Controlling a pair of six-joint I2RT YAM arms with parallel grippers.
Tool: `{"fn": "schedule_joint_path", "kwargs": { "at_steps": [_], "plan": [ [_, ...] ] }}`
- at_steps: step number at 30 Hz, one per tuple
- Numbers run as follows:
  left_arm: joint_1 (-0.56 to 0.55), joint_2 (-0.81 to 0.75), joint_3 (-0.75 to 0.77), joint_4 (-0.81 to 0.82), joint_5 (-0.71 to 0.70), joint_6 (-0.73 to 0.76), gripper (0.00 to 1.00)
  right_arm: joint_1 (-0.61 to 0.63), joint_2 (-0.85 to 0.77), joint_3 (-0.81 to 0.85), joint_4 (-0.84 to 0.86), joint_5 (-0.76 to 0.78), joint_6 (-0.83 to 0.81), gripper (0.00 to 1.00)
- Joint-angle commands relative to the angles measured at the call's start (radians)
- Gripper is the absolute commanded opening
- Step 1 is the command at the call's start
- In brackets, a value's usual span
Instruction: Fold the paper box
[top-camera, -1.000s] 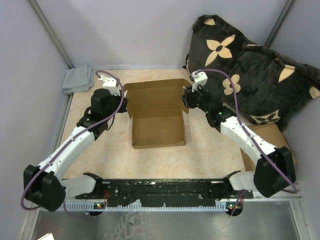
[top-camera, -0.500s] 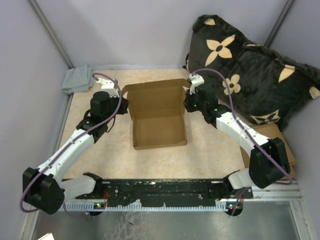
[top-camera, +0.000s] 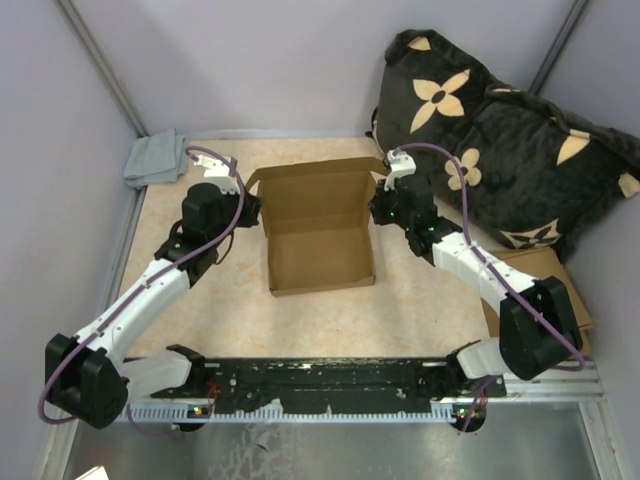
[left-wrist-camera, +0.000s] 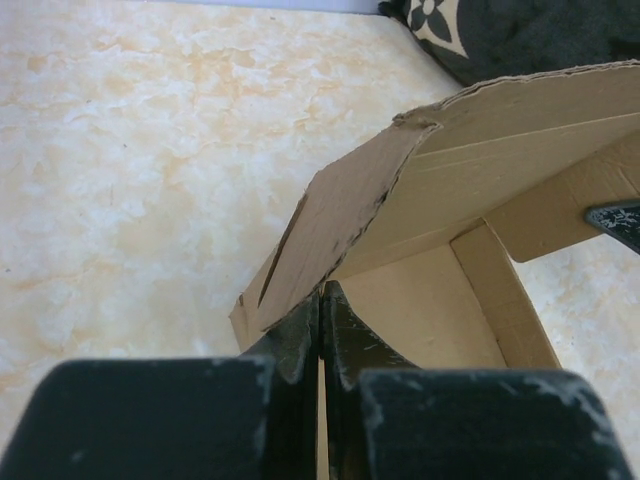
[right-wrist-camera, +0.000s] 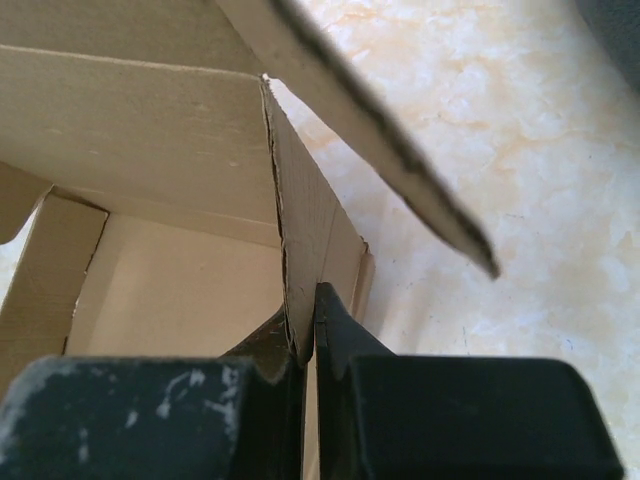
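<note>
The paper box (top-camera: 320, 250) is plain brown cardboard, a shallow tray with its lid (top-camera: 312, 195) raised at the far side, in the middle of the table. My left gripper (top-camera: 254, 208) is shut on the box's left side flap (left-wrist-camera: 335, 225), pinching its lower edge. My right gripper (top-camera: 376, 210) is shut on the right side flap (right-wrist-camera: 300, 260), which stands upright between the fingers. The tray's inside shows in both wrist views (left-wrist-camera: 440, 310) (right-wrist-camera: 180, 290).
A dark flowered cushion (top-camera: 500, 130) fills the back right corner. A grey cloth (top-camera: 155, 158) lies at the back left. A pile of brown cardboard pieces (top-camera: 545, 275) lies at the right under my right arm. Grey walls enclose the table.
The box has slid slightly toward the right. My right gripper moved in along the box's right flap; my left gripper stayed at the left flap.
</note>
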Motion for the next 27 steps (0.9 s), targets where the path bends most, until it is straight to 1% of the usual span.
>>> {"fn": "schedule_joint_path", "kwargs": {
  "at_steps": [1,8,12,15,19,23,27],
  "plan": [
    [-0.03,0.003,-0.011,0.079,0.068,-0.003,0.0,0.024,-0.042,0.002,0.178,-0.014,0.043,0.0],
    [-0.037,0.048,0.03,0.135,0.052,0.046,0.0,0.035,-0.036,-0.016,0.365,0.028,0.008,0.0],
    [-0.038,0.069,-0.006,0.207,0.012,0.072,0.0,0.039,0.008,-0.039,0.455,0.034,-0.012,0.0],
    [-0.039,0.085,-0.046,0.267,-0.009,0.062,0.0,0.052,0.042,-0.081,0.527,0.04,-0.016,0.0],
    [-0.039,0.105,-0.069,0.306,0.02,0.025,0.0,0.098,0.057,-0.158,0.606,0.103,-0.068,0.01],
    [-0.046,0.107,-0.076,0.29,0.033,0.008,0.0,0.128,0.046,-0.202,0.609,0.161,-0.086,0.02],
    [-0.053,0.092,-0.088,0.229,0.015,0.003,0.0,0.137,0.032,-0.21,0.53,0.164,-0.074,0.04]
  ]
}}
